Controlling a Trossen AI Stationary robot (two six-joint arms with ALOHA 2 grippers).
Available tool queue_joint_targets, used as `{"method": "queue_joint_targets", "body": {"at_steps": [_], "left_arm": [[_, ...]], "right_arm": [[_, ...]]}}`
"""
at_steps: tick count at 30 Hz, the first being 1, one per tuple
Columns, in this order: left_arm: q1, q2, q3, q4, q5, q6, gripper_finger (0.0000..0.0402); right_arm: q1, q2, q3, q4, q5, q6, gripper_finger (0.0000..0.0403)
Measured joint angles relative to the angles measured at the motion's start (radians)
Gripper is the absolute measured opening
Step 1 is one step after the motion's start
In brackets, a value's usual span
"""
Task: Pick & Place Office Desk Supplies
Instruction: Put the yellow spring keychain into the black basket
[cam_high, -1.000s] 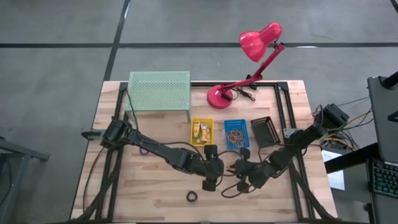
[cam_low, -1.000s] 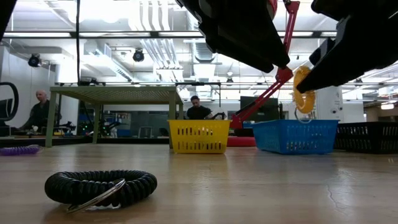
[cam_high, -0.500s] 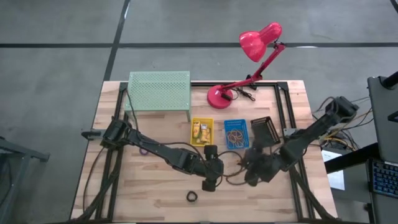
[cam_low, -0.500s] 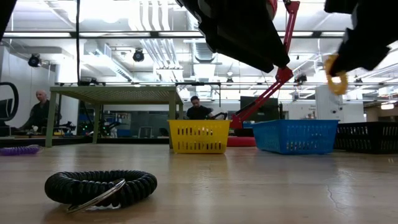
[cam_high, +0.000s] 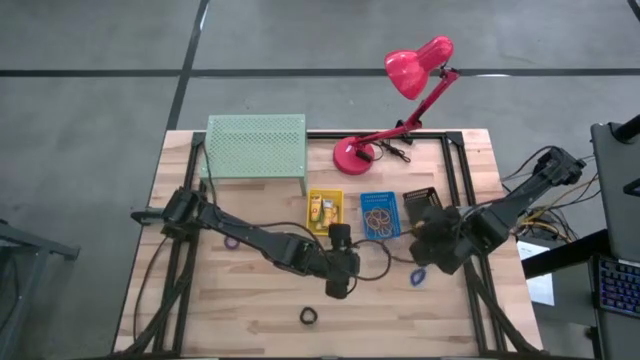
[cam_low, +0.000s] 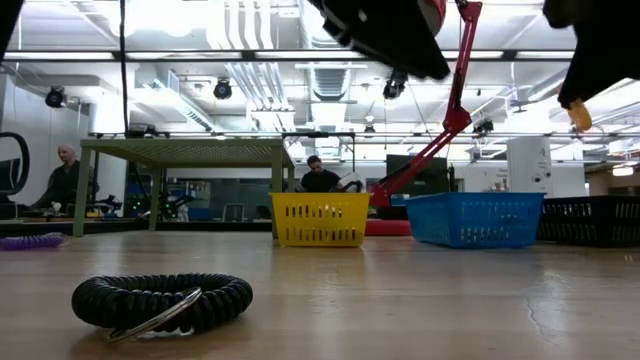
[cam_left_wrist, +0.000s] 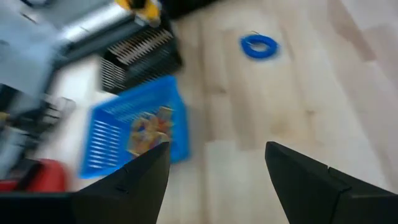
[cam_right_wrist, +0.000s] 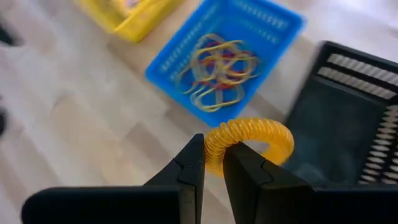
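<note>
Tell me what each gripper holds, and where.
Right gripper pinches the yellow coil ring at one side of its loop. Left gripper is open, holding nothing.

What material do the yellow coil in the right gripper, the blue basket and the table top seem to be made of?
Yellow coil: likely glossy plastic, since its ribbed turns shine; the right gripper pinches it.
Blue basket: probably moulded plastic, with slotted walls and an even matte colour.
Table top: looks like light wood, with plank seams and grain, and a smooth, slightly shiny finish in the low view.
</note>
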Motion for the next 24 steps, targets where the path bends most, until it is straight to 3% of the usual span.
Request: {"method": "queue_joint_targets", "body": {"at_steps": [4, 10, 24], "left_arm": [[0.002, -0.056, 0.000, 0.018, -0.086, 0.040, 0.0268], [0.009, -0.144, 0.000, 0.023, -0.097, 0.022, 0.0268], [0.019, -0.345, 0.000, 0.035, -0.167, 0.048, 0.0269]], "right_arm": [[-0.057, 0.004, -0.007, -0.077, -0.023, 0.127, 0.0043], [-0.160, 0.024, -0.028, -0.159, -0.068, 0.256, 0.0043], [-0.353, 0.031, -0.070, -0.141, -0.085, 0.152, 0.0066]]}}
